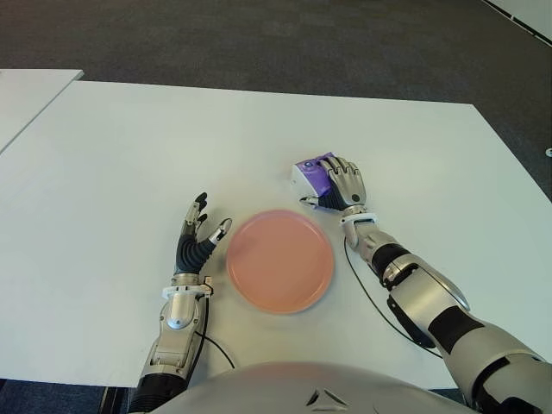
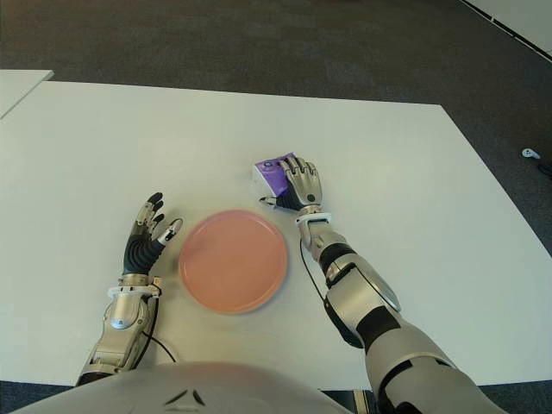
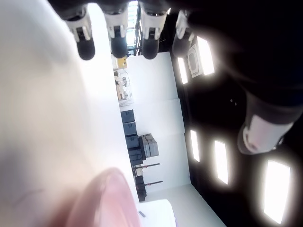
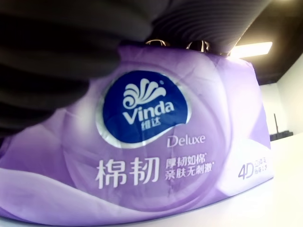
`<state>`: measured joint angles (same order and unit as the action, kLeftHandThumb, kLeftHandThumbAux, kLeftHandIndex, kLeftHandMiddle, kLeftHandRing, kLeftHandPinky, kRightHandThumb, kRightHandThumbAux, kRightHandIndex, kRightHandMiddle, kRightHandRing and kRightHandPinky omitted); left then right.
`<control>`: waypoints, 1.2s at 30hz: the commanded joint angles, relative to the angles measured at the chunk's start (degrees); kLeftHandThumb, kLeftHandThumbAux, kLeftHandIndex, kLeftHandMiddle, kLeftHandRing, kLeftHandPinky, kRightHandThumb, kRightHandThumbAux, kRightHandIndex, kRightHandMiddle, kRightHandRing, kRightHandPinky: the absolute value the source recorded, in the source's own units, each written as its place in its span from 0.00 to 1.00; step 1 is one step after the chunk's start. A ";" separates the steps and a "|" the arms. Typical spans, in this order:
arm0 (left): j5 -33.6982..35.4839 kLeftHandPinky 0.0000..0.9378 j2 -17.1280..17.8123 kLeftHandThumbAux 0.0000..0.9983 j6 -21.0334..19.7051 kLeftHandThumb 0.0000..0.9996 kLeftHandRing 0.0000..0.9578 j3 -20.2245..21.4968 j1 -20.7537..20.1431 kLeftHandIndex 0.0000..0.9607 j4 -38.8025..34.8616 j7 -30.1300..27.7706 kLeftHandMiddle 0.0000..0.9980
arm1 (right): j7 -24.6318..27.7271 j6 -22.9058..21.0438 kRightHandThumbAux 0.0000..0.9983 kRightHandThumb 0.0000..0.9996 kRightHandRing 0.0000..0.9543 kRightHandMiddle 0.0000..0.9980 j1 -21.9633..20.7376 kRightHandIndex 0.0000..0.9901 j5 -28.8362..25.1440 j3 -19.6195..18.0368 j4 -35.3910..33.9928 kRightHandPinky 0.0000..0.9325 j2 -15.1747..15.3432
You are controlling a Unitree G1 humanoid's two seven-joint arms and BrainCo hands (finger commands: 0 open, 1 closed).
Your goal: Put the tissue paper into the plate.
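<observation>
The robot's right hand [image 1: 341,184] is lying over a small purple-and-white plastic-wrapped tissue pack [image 1: 309,172], its silver and black fingers [image 1: 344,175] curling down across the top of the pack and its thumb reaching along the near side. In the right wrist view the purple wrapper [image 4: 156,151] is filling almost the whole picture, with a blue oval logo and white lettering facing the camera and the dark fingers pressing on the upper edge, so the hand is closing in a grasp on the pack. The pack is sitting on the white rectangular table [image 1: 121,155], its white end sticking out from under the fingers on the robot's left.

Just nearer the robot and slightly to the left of the pack, a round pink plate [image 1: 279,260] is lying flat on the table, apart from the pack, with nothing in it. The right forearm is stretching along the plate's right side.

The left hand [image 1: 197,233] is showing beside the plate's left edge, its fingers spreading loosely and pointing away from the robot, holding nothing. In the left wrist view its dark fingertips [image 3: 85,46] are hanging apart.

Beyond the far edge of the table, dark grey carpet [image 1: 259,43] is covering the floor.
</observation>
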<state>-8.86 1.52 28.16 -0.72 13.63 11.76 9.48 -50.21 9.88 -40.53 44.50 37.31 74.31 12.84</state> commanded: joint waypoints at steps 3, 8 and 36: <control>-0.27 0.00 -0.20 0.54 -1.08 0.00 0.00 0.36 0.47 0.00 0.29 0.32 0.00 | 0.18 -2.05 0.66 0.96 0.56 0.49 7.91 0.37 1.26 0.79 4.75 0.84 0.31; -0.25 0.00 -0.37 0.54 -1.67 0.00 0.00 0.25 0.68 0.00 -0.14 0.19 0.00 | -1.45 -1.70 0.66 0.95 0.56 0.50 7.73 0.37 2.16 1.43 4.85 0.88 0.75; 0.34 0.00 -0.54 0.55 -1.98 0.00 0.00 0.04 0.65 0.00 -0.50 -0.28 0.00 | -6.46 -0.80 0.68 0.85 0.90 0.54 7.31 0.40 3.88 2.68 4.77 0.91 1.90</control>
<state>-8.86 1.33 27.14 -0.75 13.82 11.21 9.48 -59.51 9.82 -39.64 47.01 38.81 75.35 14.47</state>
